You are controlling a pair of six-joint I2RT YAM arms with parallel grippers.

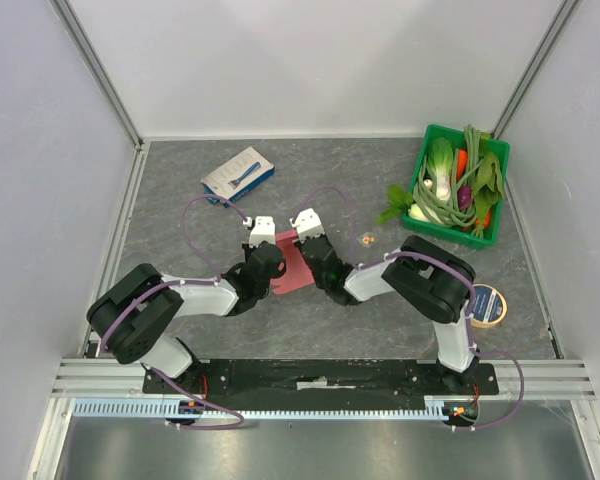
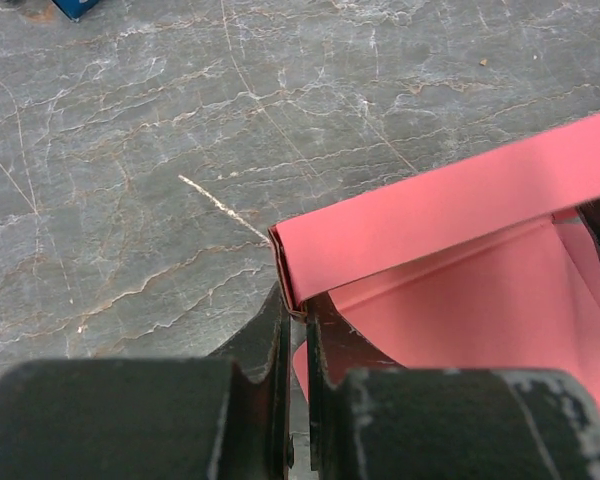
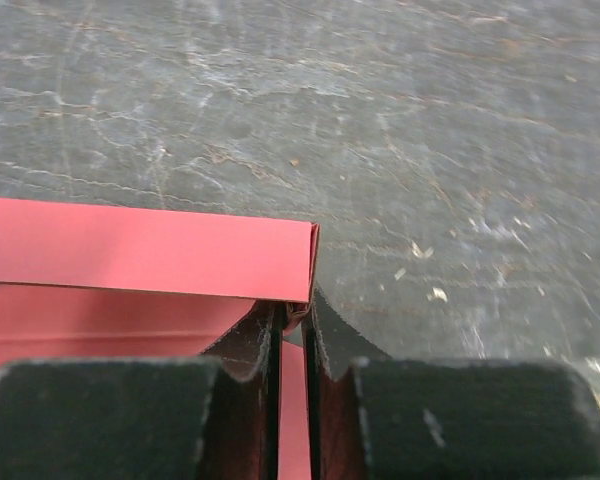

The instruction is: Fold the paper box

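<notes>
The pink-red paper box (image 1: 292, 265) lies on the table between the two arms, mostly hidden under them in the top view. In the left wrist view its folded-up far wall (image 2: 450, 215) runs to the right, and my left gripper (image 2: 297, 305) is shut on the wall's left corner. The right wrist view shows the same wall (image 3: 145, 250) running left, with my right gripper (image 3: 297, 312) shut on its right corner. The box floor (image 2: 480, 310) is on the near side of the wall.
A white-and-blue box (image 1: 238, 175) lies at the back left. A green basket (image 1: 425, 150) of vegetables stands at the back right. A roll of tape (image 1: 486, 305) sits by the right arm, and a small orange bit (image 1: 367, 239) lies near the middle.
</notes>
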